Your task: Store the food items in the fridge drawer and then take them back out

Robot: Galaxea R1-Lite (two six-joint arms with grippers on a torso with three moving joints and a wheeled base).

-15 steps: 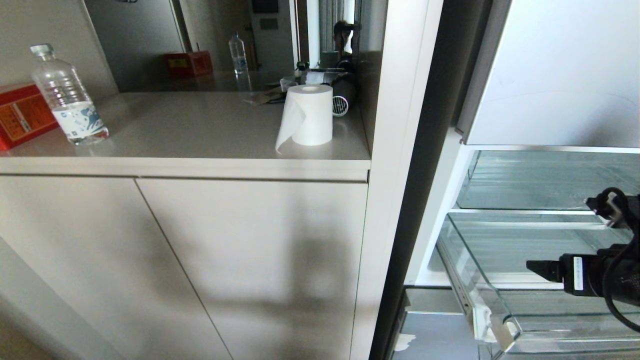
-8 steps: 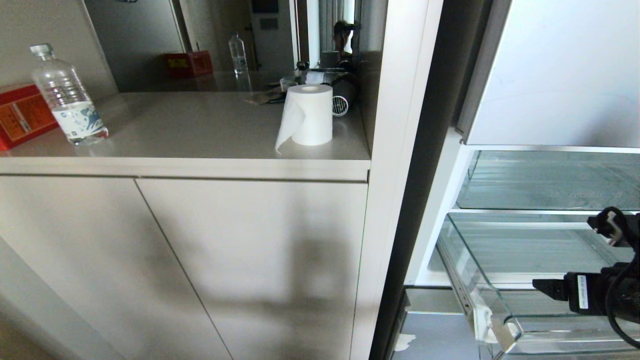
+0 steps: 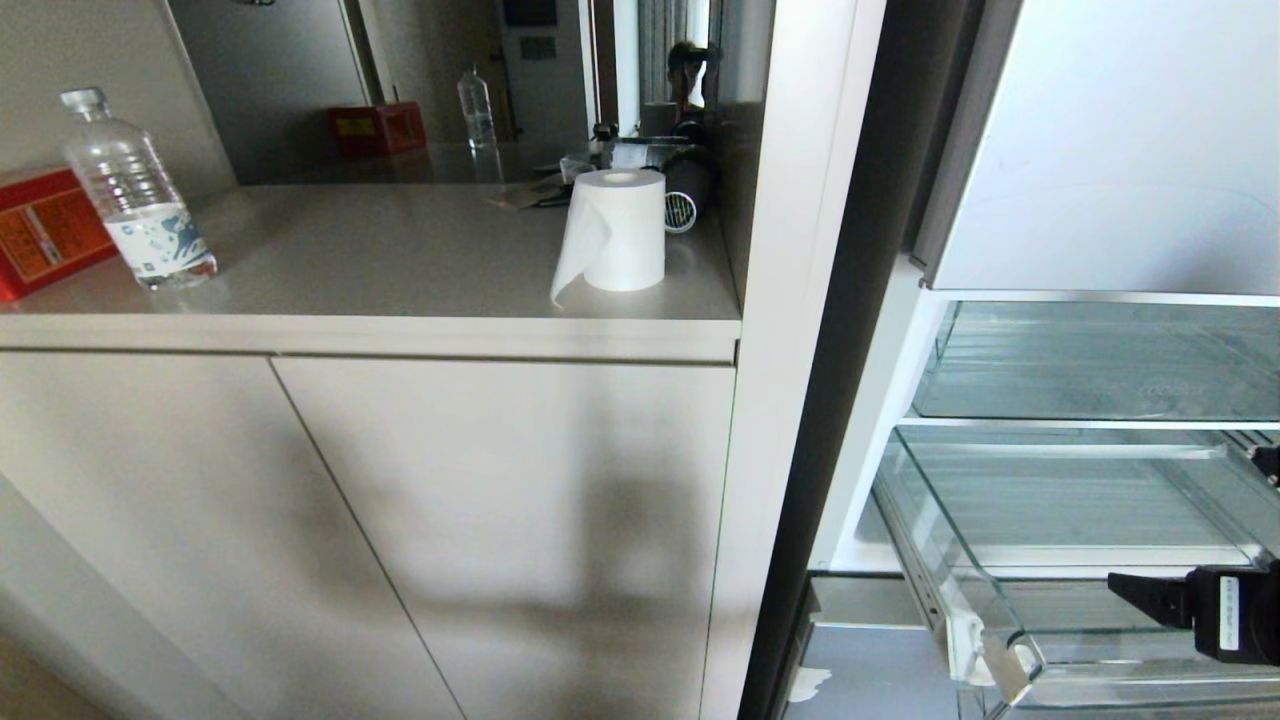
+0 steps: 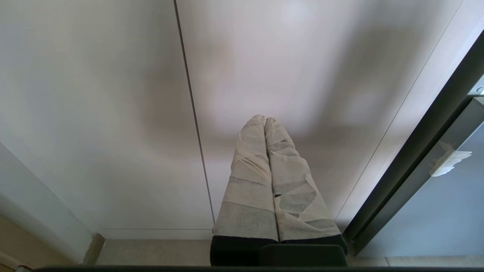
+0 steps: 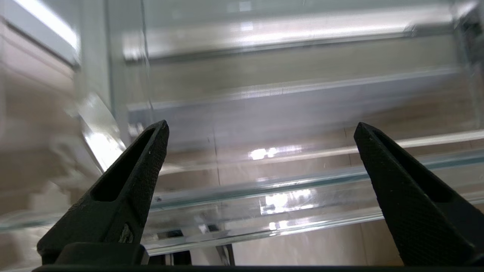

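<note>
While the counter (image 3: pixel 400 250) bears a paper roll (image 3: pixel 615 230), bottle (image 3: pixel 135 195).

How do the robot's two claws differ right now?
The right gripper stands wide open; the left gripper is shut, fingers pressed together. The right has bare black fingers, the left's are wrapped in pale tape. The right points at the clear fridge drawer; the left faces a plain cabinet door. Neither holds anything.

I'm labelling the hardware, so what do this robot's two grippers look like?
The right gripper has two black, pointed, wedge-shaped fingers with a fine cross-hatched texture and hollow slots; its black body carries a small white label. The left gripper has two long fingers wrapped in pale tape over a black base.
</note>
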